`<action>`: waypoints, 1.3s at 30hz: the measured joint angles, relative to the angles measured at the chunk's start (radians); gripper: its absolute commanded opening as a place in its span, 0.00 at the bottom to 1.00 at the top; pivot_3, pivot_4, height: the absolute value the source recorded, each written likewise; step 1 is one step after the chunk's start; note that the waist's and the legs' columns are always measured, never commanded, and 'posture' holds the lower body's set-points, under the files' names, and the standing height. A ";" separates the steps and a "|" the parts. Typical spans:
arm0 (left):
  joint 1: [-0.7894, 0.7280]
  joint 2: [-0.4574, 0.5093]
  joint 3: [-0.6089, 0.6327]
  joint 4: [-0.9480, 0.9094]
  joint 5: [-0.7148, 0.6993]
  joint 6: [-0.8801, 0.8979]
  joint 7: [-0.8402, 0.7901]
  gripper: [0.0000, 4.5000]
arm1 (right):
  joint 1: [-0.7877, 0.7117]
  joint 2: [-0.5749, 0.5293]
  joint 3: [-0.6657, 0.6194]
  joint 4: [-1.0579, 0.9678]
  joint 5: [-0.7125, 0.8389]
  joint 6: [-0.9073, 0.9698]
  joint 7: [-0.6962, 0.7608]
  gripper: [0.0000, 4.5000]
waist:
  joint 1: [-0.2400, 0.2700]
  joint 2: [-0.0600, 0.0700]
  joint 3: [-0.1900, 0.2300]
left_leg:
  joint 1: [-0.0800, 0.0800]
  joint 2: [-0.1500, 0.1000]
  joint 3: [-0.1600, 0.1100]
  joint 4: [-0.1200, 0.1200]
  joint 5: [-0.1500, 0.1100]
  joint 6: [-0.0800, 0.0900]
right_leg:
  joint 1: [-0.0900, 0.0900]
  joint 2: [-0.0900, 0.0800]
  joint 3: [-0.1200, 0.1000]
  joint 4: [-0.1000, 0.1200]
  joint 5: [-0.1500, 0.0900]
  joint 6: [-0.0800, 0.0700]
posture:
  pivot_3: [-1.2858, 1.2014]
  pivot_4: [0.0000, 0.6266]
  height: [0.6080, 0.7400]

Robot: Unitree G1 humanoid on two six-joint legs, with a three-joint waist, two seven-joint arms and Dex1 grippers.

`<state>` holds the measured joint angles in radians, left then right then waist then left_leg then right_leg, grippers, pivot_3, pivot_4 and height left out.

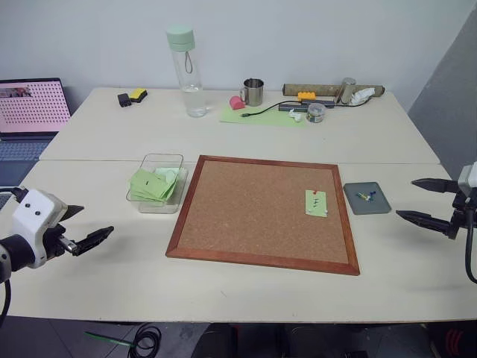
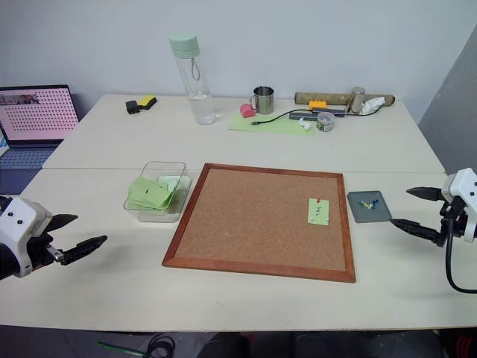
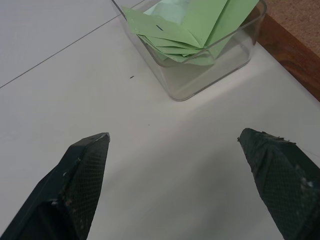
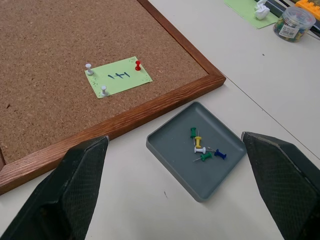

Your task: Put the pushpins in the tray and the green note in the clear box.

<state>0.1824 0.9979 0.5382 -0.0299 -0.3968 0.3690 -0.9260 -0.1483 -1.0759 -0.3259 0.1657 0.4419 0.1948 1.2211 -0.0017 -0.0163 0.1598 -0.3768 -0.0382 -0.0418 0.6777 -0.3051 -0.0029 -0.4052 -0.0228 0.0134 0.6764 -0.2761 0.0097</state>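
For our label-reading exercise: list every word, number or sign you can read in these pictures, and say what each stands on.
No word or number reads clearly.
green note, pinned on the corkboard: dark handwritten strokes, roughly "1+1", uncertain.
notes in the clear box: one short dark mark, unreadable.
laptop screen: dot pattern, too small.
small jar: label blurred.

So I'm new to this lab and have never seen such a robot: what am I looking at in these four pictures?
Two pictures come from the robot's head, two from its wrists. The left gripper and right gripper both hang open, holding nothing. On the table lies a corkboard with the green note pinned on by a red and two white pushpins. Beside it, the tray already holds several pins. The clear box holds other green notes.
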 measured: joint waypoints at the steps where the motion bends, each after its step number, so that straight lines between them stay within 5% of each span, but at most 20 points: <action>1: 0.000 0.000 0.000 0.000 0.000 0.000 0.000 0.98 | 0.000 0.000 0.000 0.000 0.000 0.000 0.000 1.00 | 0.000 0.000 0.000 | 0.000 0.000 0.000 0.000 0.000 0.000 | 0.000 0.000 0.000 0.000 0.000 0.000 | 0.52 0.24 1.00; 35: -0.089 -0.001 -0.027 -0.019 -0.001 0.046 -0.030 0.98 | 0.017 0.014 0.006 -0.014 -0.025 0.014 0.017 1.00 | 0.000 0.000 0.000 | 0.000 0.000 0.000 0.000 0.000 0.000 | 0.000 0.000 0.000 0.000 0.000 0.000 | 0.52 0.24 1.00; 39: -0.150 -0.001 -0.074 -0.112 -0.050 0.094 -0.048 0.82 | 0.020 0.028 0.006 -0.062 -0.020 0.040 0.011 1.00 | 0.004 0.000 0.000 | -0.001 0.000 0.000 0.001 0.000 0.000 | 0.000 0.000 0.000 0.000 0.000 0.000 | 0.52 0.24 1.00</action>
<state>0.0326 0.9968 0.4639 -0.1417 -0.4470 0.4629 -0.9743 -0.1280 -1.0481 -0.3202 0.1033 0.4219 0.2349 1.2321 0.0026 -0.0164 0.1599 -0.3774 -0.0383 -0.0422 0.6784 -0.3050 -0.0030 -0.4052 -0.0228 0.0132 0.6766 -0.2760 0.0099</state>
